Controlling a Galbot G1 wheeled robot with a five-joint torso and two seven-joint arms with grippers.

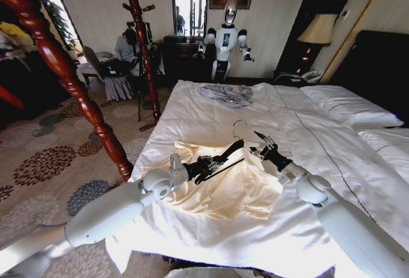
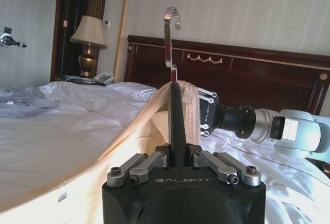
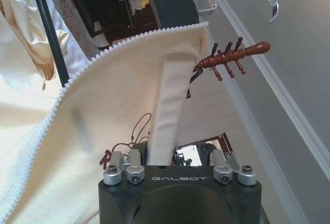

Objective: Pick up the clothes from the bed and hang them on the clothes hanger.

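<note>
The pale cream clothes lie crumpled in the middle of the white bed. My left gripper is shut on the black clothes hanger, whose silver hook points up. In the left wrist view the hanger stands upright between the fingers, with cream fabric draped over one shoulder of it. My right gripper sits just beside the hanger, closing on a strip of the shirt's zip edge. That gripper is about to grip the fabric right against the hanger's neck.
A smaller grey-blue garment lies at the bed's far end. A red wooden coat stand rises left of the bed, and another turned post stands closer. A white robot, a lamp and pillows are farther off.
</note>
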